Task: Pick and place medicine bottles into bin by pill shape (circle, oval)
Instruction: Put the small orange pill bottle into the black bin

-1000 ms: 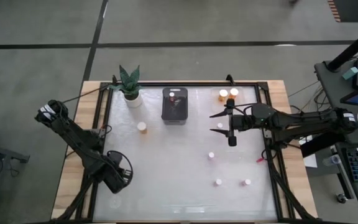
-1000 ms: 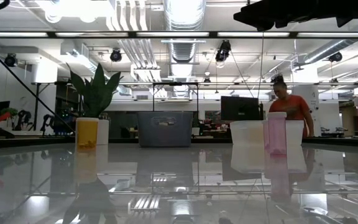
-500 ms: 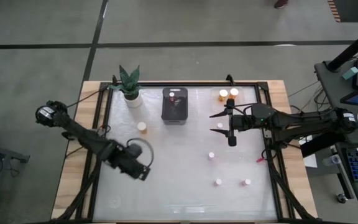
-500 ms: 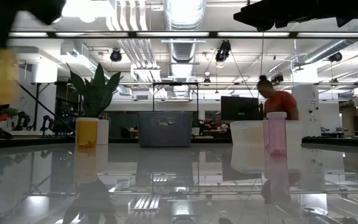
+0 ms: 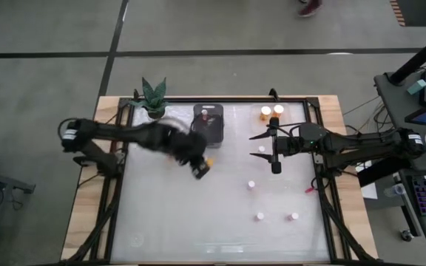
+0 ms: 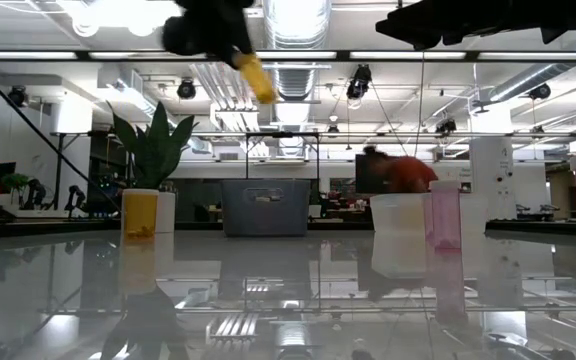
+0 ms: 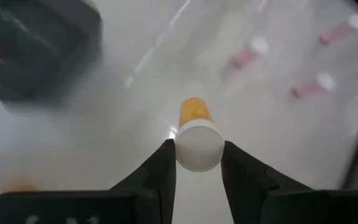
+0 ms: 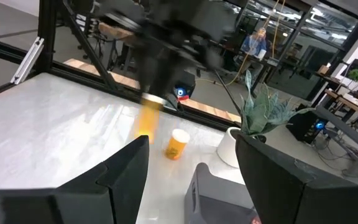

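Orange cylindrical bottle [image 7: 196, 134] (round white cap) clamped, left pincer [image 7: 194, 163]; seemingly airborne.

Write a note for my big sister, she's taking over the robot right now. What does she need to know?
Left gripper: shut on an orange bottle, carried in the air near the dark bin.
Right gripper: open, waiting over the table's right side.
Done: at least one bottle seems to lie in the bin.
Left: another orange bottle by the plant pot, two orange ones at the far right corner, several small pinkish ones on the right.
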Robot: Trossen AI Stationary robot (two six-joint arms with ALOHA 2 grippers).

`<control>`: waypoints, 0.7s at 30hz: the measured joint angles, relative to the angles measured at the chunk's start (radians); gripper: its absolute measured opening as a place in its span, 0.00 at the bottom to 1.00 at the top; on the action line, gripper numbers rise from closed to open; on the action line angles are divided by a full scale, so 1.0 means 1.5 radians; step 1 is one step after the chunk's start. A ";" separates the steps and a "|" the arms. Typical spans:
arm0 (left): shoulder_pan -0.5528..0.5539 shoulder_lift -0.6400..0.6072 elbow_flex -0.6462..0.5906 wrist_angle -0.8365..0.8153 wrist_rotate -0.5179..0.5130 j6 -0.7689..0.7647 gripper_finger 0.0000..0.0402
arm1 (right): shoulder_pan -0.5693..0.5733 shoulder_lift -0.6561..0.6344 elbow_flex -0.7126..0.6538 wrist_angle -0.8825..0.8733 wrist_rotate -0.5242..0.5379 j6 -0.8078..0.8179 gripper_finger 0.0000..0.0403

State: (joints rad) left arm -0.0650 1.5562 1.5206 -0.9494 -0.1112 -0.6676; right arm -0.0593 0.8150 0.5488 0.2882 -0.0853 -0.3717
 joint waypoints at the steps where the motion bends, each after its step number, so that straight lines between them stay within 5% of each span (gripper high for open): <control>1: 0.023 0.014 0.017 0.000 0.000 0.040 0.22 | 0.000 0.000 0.000 0.000 0.000 -0.003 0.58; 9: 0.193 0.141 0.133 -0.002 0.007 0.270 0.22 | 0.000 0.000 0.000 0.000 0.000 -0.005 0.58; 21: 0.348 0.268 0.161 -0.036 0.037 0.384 0.22 | 0.000 0.000 0.000 -0.005 0.000 -0.013 0.58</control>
State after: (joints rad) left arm 0.4577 1.9588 1.7625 -1.0038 -0.0556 -0.0909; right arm -0.0593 0.8150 0.5488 0.2808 -0.0849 -0.3909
